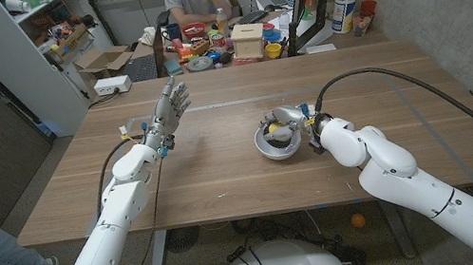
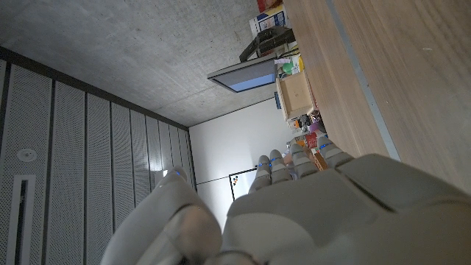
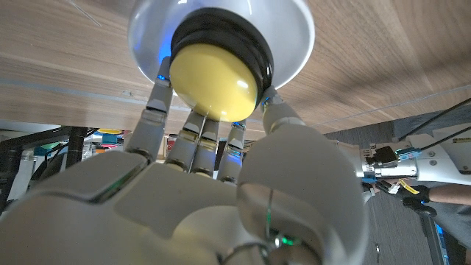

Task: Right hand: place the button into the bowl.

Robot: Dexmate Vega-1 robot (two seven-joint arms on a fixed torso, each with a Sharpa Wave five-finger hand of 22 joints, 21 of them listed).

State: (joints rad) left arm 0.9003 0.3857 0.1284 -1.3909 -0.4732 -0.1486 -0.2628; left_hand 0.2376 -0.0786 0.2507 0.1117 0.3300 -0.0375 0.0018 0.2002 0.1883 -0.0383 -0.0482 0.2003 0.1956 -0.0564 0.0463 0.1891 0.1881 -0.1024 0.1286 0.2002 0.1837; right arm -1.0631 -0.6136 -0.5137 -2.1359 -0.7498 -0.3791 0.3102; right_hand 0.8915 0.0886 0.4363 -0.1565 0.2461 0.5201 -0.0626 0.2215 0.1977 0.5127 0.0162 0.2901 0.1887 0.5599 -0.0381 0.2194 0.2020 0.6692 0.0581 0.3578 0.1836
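The right hand (image 3: 221,184) sits closest to its wrist camera, its fingers (image 3: 156,110) wrapped around the yellow-domed button (image 3: 213,70), holding it inside the white bowl (image 3: 294,29). In the head view the bowl (image 1: 270,149) stands on the wooden table (image 1: 223,168), right of the middle, nearer its front edge. The left hand (image 1: 167,108) is raised above the table's left part, fingers spread, holding nothing.
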